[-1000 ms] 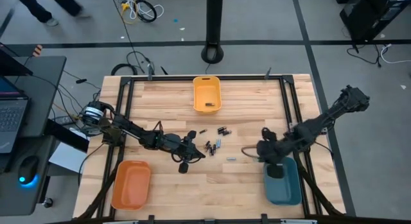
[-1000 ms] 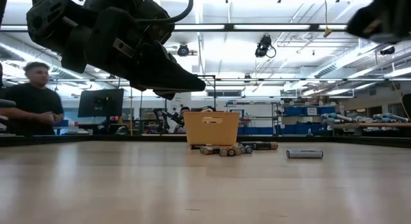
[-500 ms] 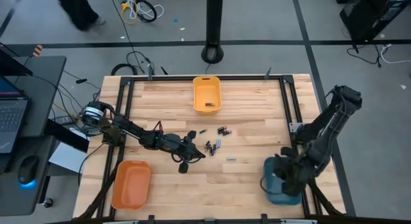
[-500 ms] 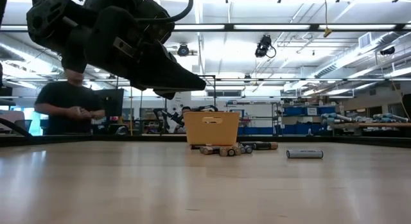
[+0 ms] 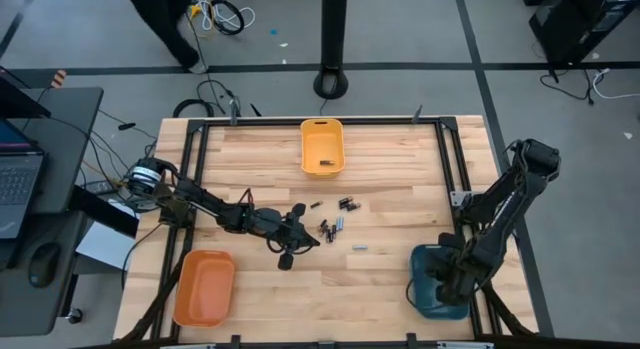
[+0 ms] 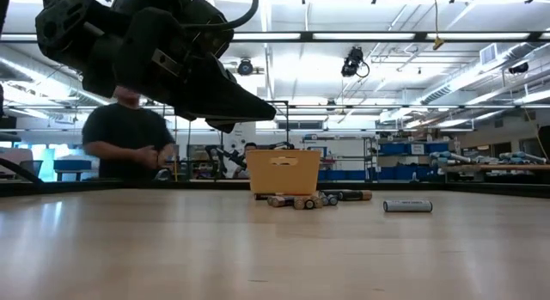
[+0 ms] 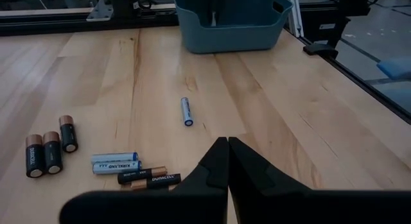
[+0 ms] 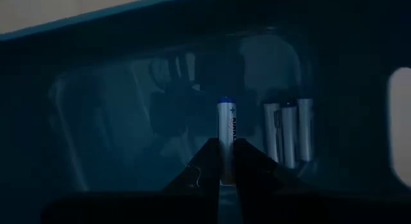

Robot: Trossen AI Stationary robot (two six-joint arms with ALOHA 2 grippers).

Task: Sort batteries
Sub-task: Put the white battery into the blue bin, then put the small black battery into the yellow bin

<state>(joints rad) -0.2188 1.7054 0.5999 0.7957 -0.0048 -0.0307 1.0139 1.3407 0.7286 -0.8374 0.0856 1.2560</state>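
Note:
A pale silvery-blue battery point(image 8: 226, 131) is between the fingers of my right gripper point(image 5: 444, 279), which points down into the blue bin point(image 5: 432, 301) at the near right. More pale batteries point(image 8: 289, 137) lie on the bin's floor. My left gripper point(image 7: 228, 156) is shut on nothing and hovers near the table's middle. Just past it, loose batteries lie on their sides on the wood: dark ones point(image 7: 48, 150), a pale pair point(image 7: 114, 163) and a lone pale one point(image 7: 185, 112). From above they show as a cluster point(image 5: 330, 227). My right gripper pinches the pale battery by one end point(image 8: 225, 163) between its two fingers, coming from above and pointing down. The battery sticks out past the fingertips, roughly in line with them, blue-capped end point(image 8: 225, 103) farthest. It hangs inside the blue bin, above the batteries on the floor.
A yellow-orange bin point(image 5: 322, 147) at the far middle holds a dark battery. An orange bin point(image 5: 204, 287) sits at the near left. A black frame rail point(image 5: 455, 189) runs along the table's edges. In the low view a person point(image 6: 129, 145) stands behind the table.
My right gripper has swung from the table's right middle toward the near right corner, turning as it went. It has sunk over the blue bin with the pale battery still held. The person behind the table has walked to the right.

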